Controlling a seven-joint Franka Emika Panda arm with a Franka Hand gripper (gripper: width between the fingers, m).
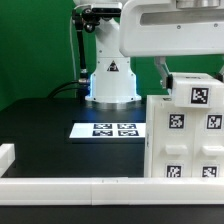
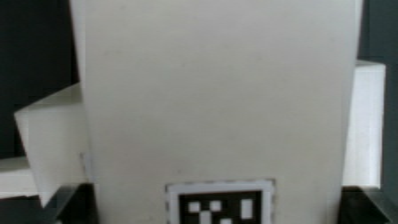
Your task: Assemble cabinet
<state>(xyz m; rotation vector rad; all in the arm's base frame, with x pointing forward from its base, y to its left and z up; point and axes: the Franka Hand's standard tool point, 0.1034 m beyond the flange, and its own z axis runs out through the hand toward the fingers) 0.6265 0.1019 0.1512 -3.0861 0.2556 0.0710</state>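
Exterior view: set low near the table's front edge, looking across the black table (image 1: 50, 120) toward the arm's base (image 1: 112, 82) and the green backdrop.
Exterior nearness: the cabinet (image 1: 187, 130) stands closest, cut off at the exterior view's right.
Wrist view: very close on the white tagged block between the fingers, filling the picture.
Shared: the white, tagged block and parts of the cabinet.

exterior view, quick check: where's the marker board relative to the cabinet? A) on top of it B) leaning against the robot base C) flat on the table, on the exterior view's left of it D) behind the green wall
C: the marker board lies flat on the black table, on the exterior view's left of the cabinet.
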